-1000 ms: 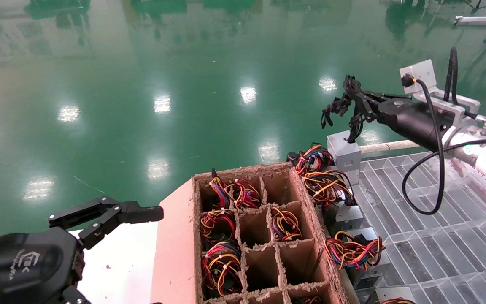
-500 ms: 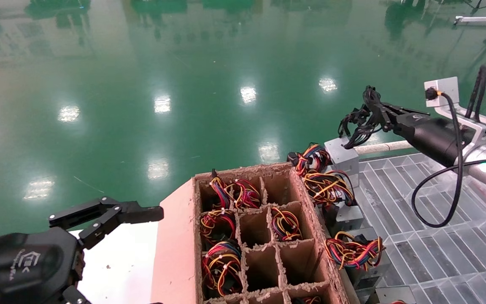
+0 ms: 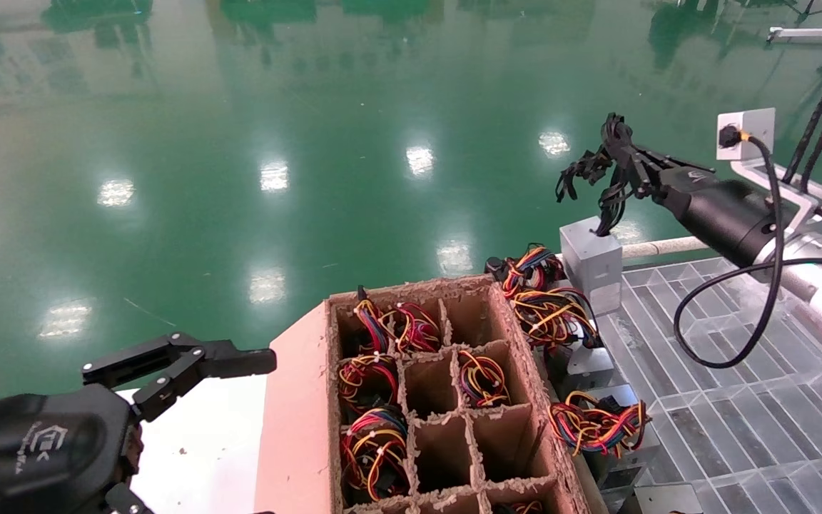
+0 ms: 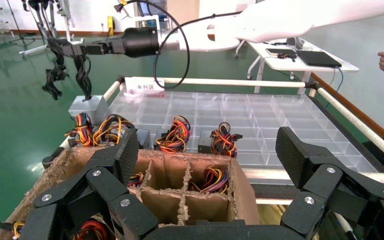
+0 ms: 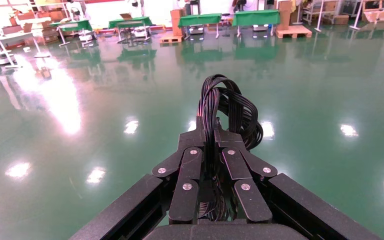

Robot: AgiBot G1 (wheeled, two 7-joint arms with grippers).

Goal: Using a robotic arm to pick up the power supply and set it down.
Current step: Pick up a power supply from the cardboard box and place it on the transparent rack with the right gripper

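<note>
Right gripper [image 3: 628, 160] pinches the black cable bundle [image 3: 607, 175]; power supply [image 3: 591, 263] rests below it.

The grey block sits at the far corner of the clear divided tray [image 3: 732, 400], just beyond the coloured-wire units beside the cardboard divider box [image 3: 447, 400]. Left gripper [image 3: 183, 360], fingers spread, parks left of the box.
</note>
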